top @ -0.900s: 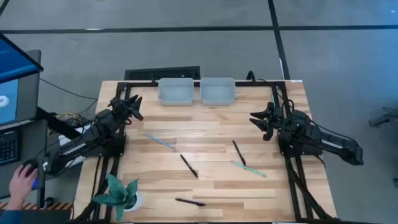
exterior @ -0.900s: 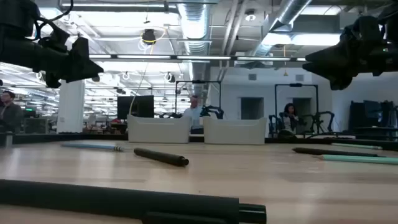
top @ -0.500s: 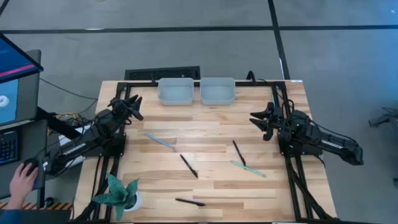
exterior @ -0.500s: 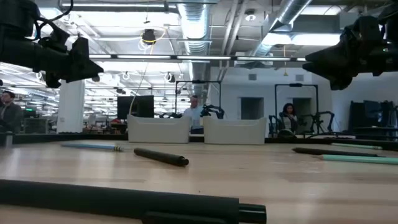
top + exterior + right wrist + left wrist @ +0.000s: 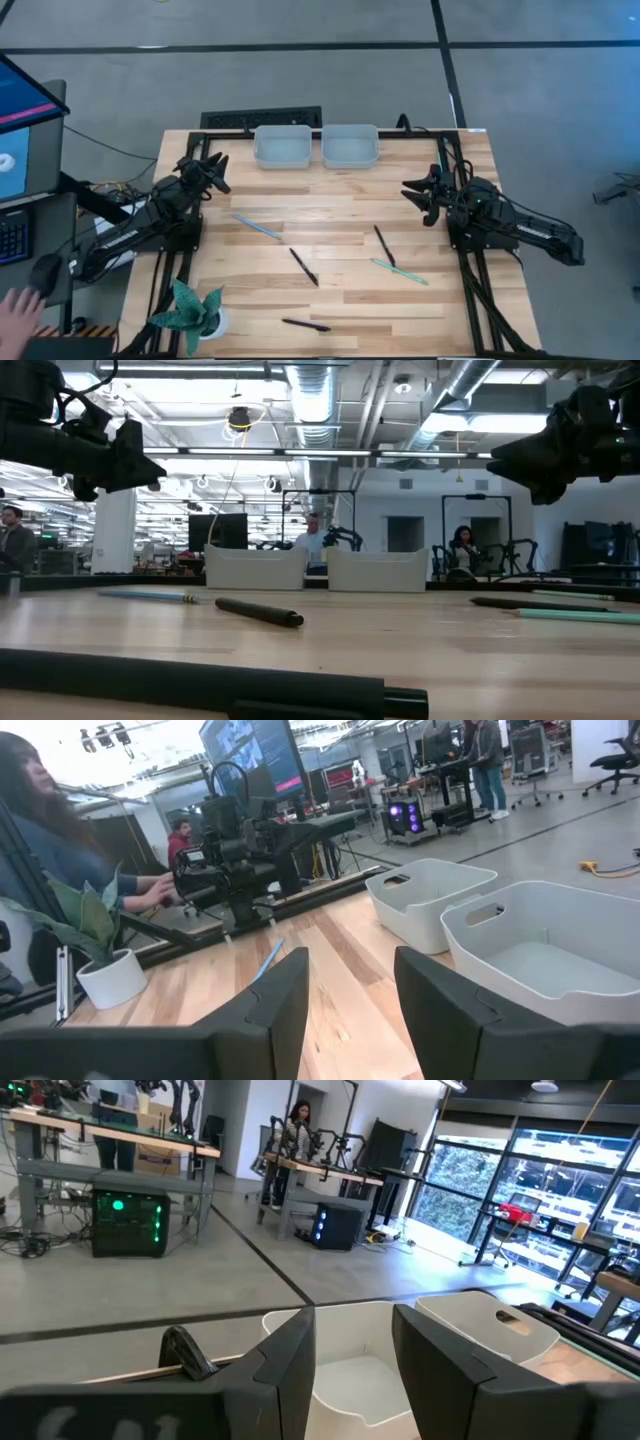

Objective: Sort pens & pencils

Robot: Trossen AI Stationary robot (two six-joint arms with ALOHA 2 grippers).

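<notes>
Six writing sticks lie flat on the wooden table (image 5: 330, 195), none of them touching a gripper. A pale teal stick (image 5: 257, 228) lies nearest the left gripper (image 5: 214, 166), on the tabletop just inward of it and toward the front edge. A black stick (image 5: 303, 266) lies farther from that gripper, near the table centre. A second black stick (image 5: 384, 245) lies inward of the right gripper (image 5: 418, 194) and toward the front; a second pale teal stick (image 5: 399, 271) lies just beyond it, one end close beside the black one. The third black stick (image 5: 306, 325) lies near the front edge, well apart from both grippers.

The left gripper hovers above the left side of the table, its arm folded low over the table's left edge, fingers pointing toward the back. Its fingers stand partly spread with a clear gap and hold nothing. The right gripper hovers above the right side, its arm stretched out past the right edge, fingers pointing inward; these also stand partly spread and hold nothing.

Two pale grey bins, left bin (image 5: 283, 147) and right bin (image 5: 350, 146), stand side by side at the back edge, between the two grippers. A potted plant (image 5: 192, 310) stands at the front left corner, in front of the left arm. A person's hand (image 5: 16, 310) shows off the table to the left.
</notes>
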